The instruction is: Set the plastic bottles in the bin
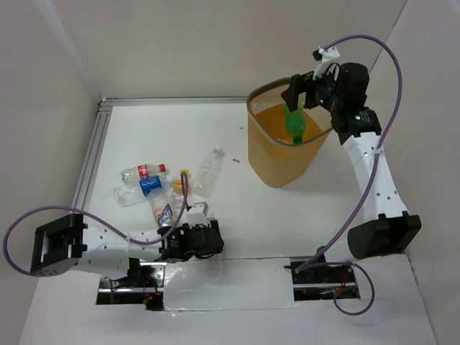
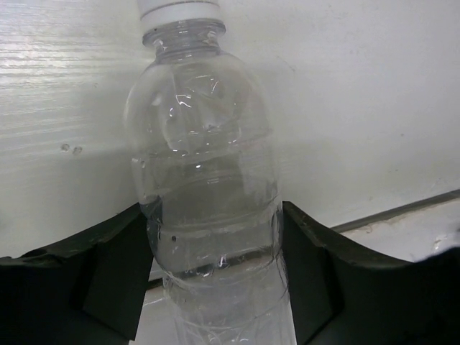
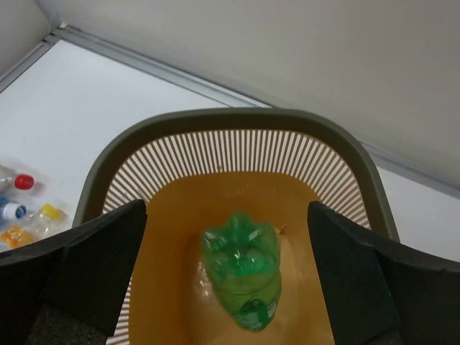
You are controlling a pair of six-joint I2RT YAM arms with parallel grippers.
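Your table (image 1: pixel 237 215) is white, with a metal rail (image 1: pixel 90 165) along its left and far edges. The bin (image 1: pixel 277 169) stands on it in the upper right of the top view, mouth up. Your right arm (image 1: pixel 374 169) reaches up the right side and holds the right jaws directly over that mouth. In the right wrist view they stand wide, one at each lower corner, gripping nothing. The green bottle (image 3: pixel 242 277) is upside down inside the bin between them, base toward the lens, touching neither. Your left arm (image 1: pixel 108 244) stretches along the near edge from lower left. The left jaws sit one on each side of a clear bottle (image 2: pixel 208 187), narrowed onto its lower body and seemingly touching both walls. Its long axis runs straight away from the wrist, white cap at the top of that view. The loose bottles (image 1: pixel 144 188) lie flat in a cluster at left centre, just beyond the left jaws and well apart from the bin, so the left arm is nearer them and the right arm nearer the bin. I judge the coming move turns on carrying the clear bottle up and right across the bare table between cluster and bin. That lane looks open, but the right arm fills the air above the rim, so pull it back first.
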